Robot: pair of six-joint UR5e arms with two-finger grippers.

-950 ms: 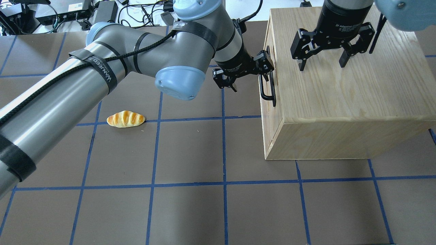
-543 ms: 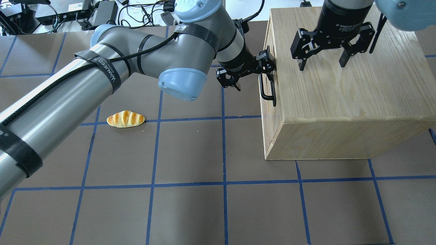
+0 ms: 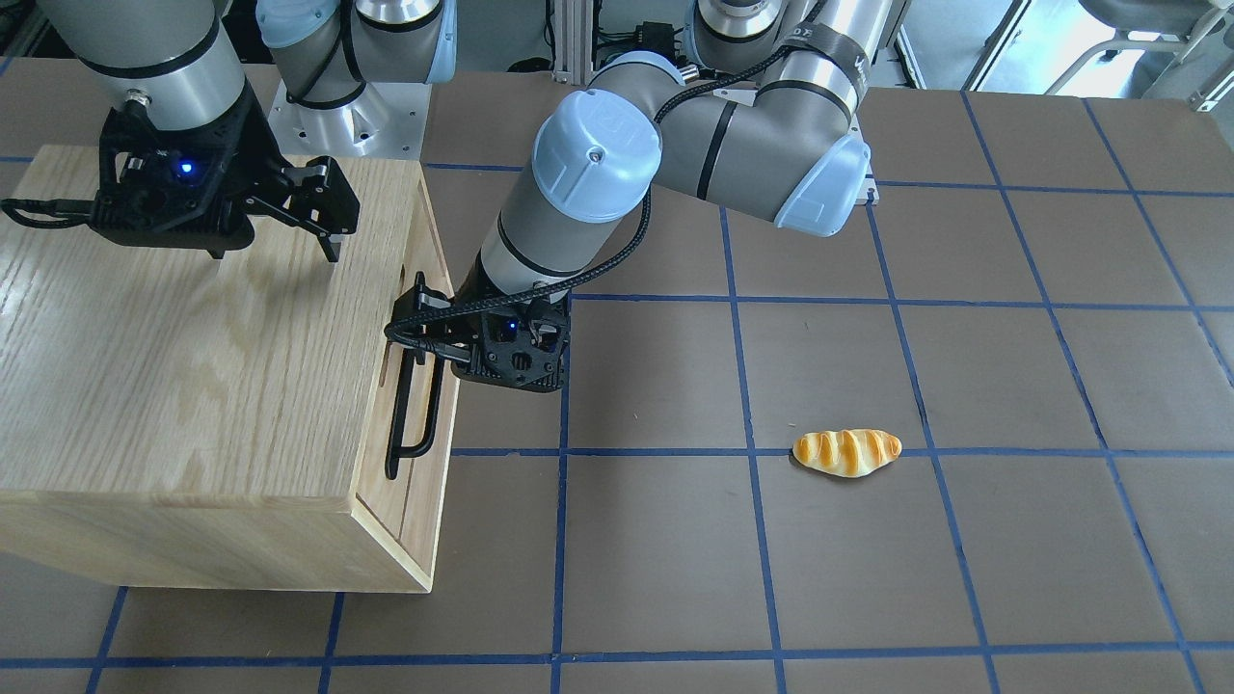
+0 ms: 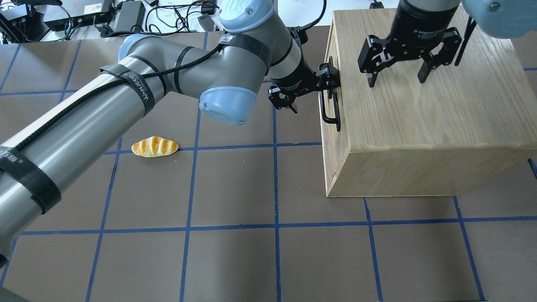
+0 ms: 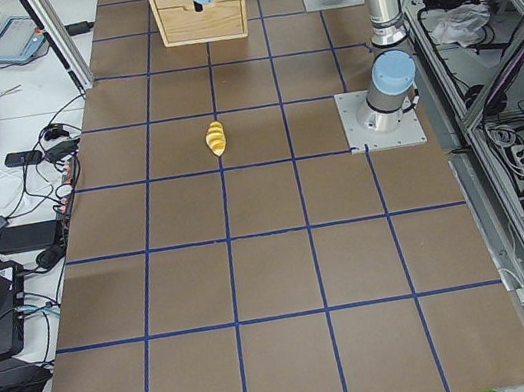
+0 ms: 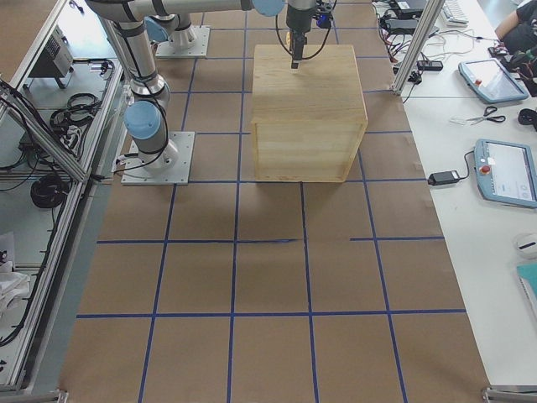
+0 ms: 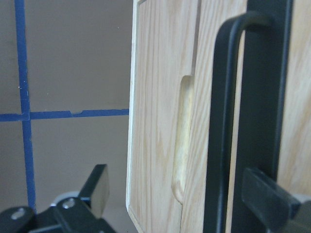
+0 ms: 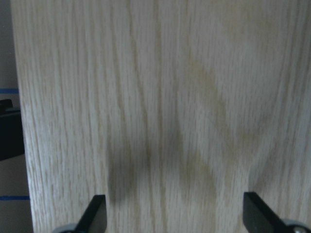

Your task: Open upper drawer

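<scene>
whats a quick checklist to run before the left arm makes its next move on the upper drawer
1. Left gripper open: ok, its fingers are apart.
2. Bar handle between those fingers: looks ok in the left wrist view; how deep, cannot tell.
3. Upper drawer shut, flush with the cabinet: ok.
4. Right gripper open over the cabinet top: ok; whether it touches the wood, cannot tell.
5. Bread roll lies far out from the drawer front: likely ok for a pull.

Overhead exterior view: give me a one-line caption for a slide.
Left gripper open at the handle of the upper drawer; right gripper open over the cabinet; bread roll nearby.
</scene>
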